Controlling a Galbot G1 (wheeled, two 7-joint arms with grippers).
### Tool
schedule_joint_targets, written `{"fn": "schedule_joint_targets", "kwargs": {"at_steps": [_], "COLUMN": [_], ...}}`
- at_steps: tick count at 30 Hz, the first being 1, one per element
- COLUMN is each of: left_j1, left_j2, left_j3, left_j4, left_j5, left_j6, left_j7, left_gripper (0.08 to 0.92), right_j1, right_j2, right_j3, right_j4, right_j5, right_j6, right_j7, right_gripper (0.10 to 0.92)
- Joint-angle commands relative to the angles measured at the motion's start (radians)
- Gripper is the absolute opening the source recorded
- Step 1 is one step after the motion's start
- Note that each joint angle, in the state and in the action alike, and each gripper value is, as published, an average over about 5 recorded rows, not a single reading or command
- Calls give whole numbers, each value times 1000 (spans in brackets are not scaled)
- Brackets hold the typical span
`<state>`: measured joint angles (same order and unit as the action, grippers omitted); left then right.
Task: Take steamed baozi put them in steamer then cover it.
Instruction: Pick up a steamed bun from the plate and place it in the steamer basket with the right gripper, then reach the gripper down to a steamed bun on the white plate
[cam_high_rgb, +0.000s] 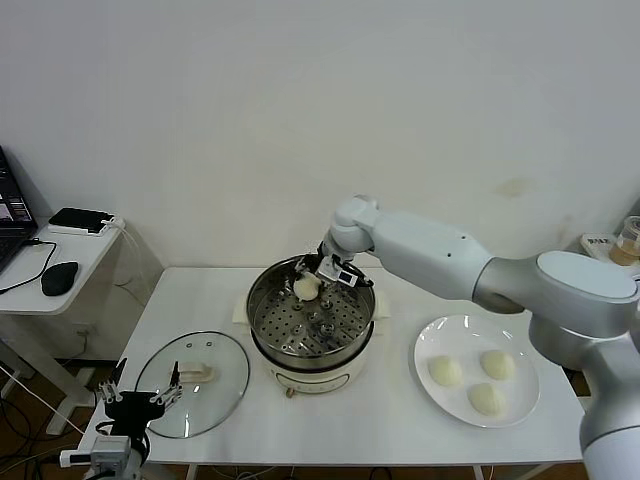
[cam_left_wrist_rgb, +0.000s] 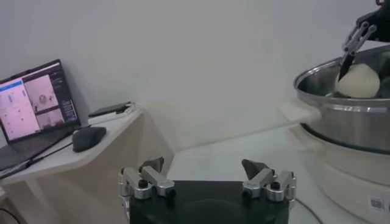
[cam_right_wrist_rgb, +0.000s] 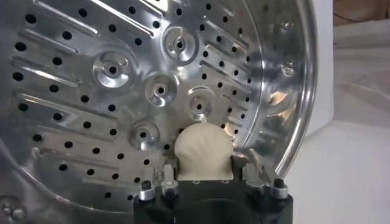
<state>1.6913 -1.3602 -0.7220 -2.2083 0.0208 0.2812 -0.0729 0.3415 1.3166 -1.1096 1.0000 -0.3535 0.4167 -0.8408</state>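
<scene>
My right pincer (cam_right_wrist_rgb: 203, 176) sits apart around the bun (cam_right_wrist_rgb: 203, 152) over the steamer tray (cam_right_wrist_rgb: 91, 91); soft, light, take its sides gently.

One creamy-white bun (cam_high_rgb: 306, 287) sits on the perforated tray at the far side of the shiny steel steamer (cam_high_rgb: 268, 330). Three more buns (cam_high_rgb: 445, 371) lie on a white plate (cam_high_rgb: 428, 346) to the steamer's right. The glass lid (cam_high_rgb: 225, 370) rests flat on the desk (cam_high_rgb: 380, 430) to its left, cream handle up.

No legible text anywhere
</scene>
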Motion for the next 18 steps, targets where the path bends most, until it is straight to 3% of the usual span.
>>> {"fn": "schedule_joint_targets", "kwargs": {"at_steps": [1, 7, 18], "left_j1": [0, -6, -31], "left_j2": [1, 8, 42], "left_j3": [0, 1, 1], "left_j4": [0, 5, 3], "left_j5": [0, -3, -32], "left_j6": [1, 3, 24], "left_j7": [0, 2, 11], "left_gripper": [823, 823, 823], "right_j1": [40, 168, 179], "right_j2": [-16, -136, -514], "right_j3": [-9, 2, 95], "right_j4": [55, 270, 515], "right_j5": [124, 378, 442], "right_j6": [-62, -392, -718], "right_j7": [-39, -180, -251], "right_gripper": [743, 820, 823]}}
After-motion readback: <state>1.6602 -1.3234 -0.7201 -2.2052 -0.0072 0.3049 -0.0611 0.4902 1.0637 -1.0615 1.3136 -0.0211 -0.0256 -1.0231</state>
